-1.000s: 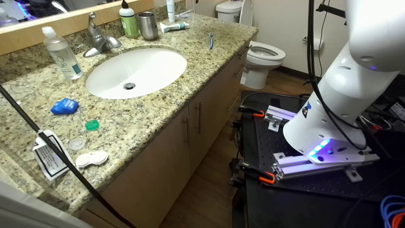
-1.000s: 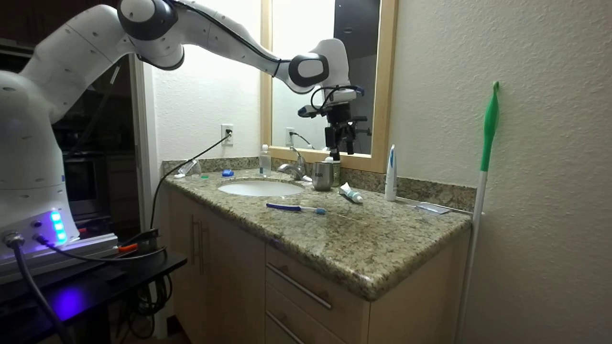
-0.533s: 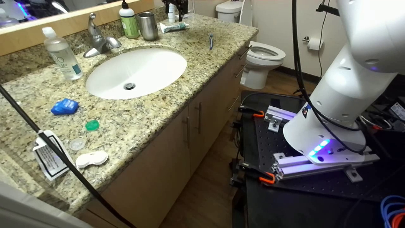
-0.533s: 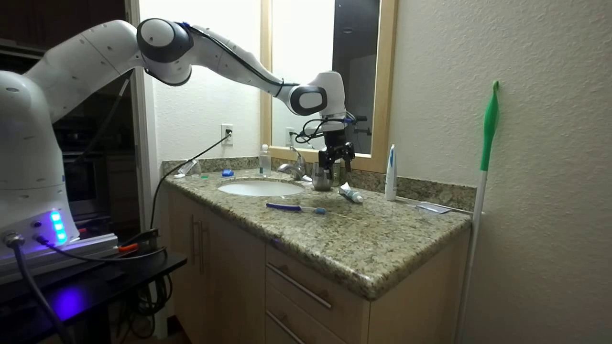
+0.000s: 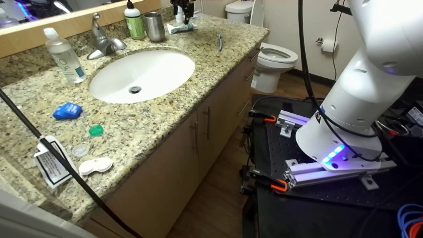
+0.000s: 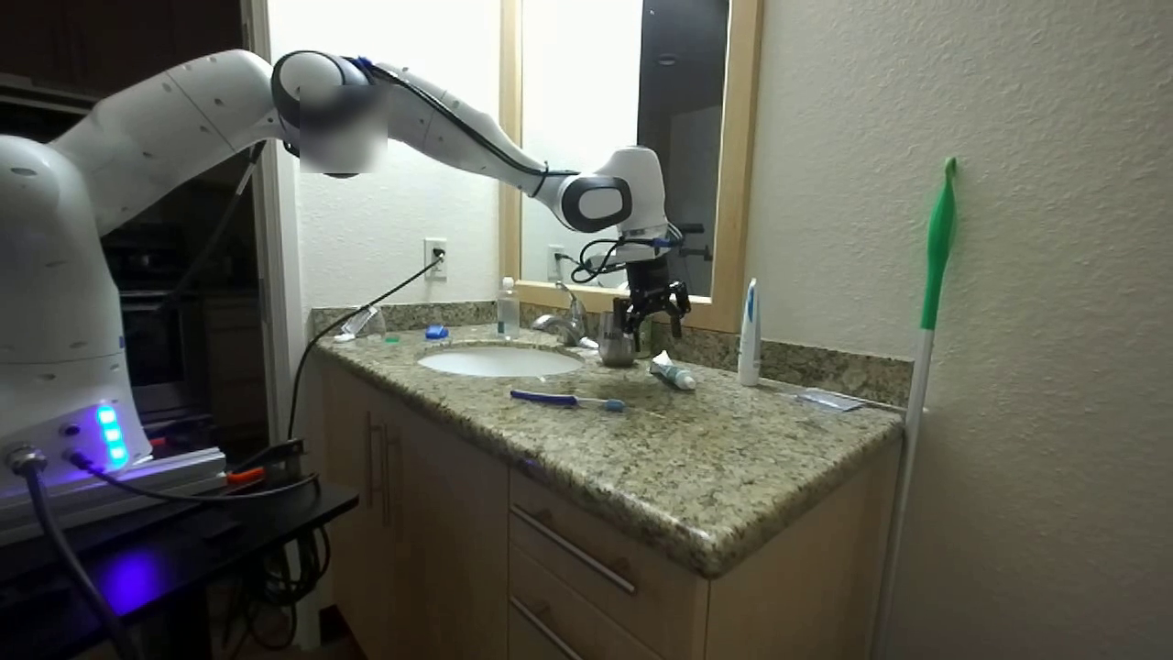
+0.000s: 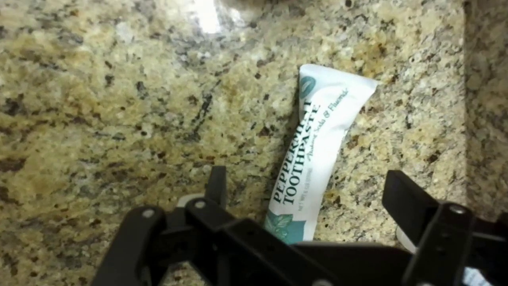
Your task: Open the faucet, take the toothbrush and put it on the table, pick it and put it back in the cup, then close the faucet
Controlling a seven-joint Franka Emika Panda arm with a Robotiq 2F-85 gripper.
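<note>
My gripper [image 6: 655, 335] is open and empty, fingers pointing down, over the counter near the cup. In the wrist view its fingertips [image 7: 217, 176] stand wide either side of a white toothpaste tube [image 7: 317, 143], apart from it. The blue toothbrush [image 6: 566, 399] lies on the granite table [image 6: 696, 458], nearer the front edge; it also shows in an exterior view [image 5: 220, 43]. The silvery cup [image 5: 154, 27] stands upright behind the basin; a finger partly hides it in an exterior view [image 6: 617, 344]. The chrome faucet [image 5: 105, 44] stands behind the basin; I cannot tell whether water runs.
A green pump bottle [image 5: 134, 24] stands beside the cup. A clear bottle [image 5: 66, 58] stands past the faucet. A white upright tube [image 6: 750, 335] and a flat packet [image 6: 829, 399] are near the wall. The mirror frame [image 6: 744, 174] rises behind the arm.
My gripper has come down toward the counter near the cup and toothpaste, entering an exterior view; its fingers are still wide apart. In the last half second it has shifted only slightly. Counter objects have not moved.
</note>
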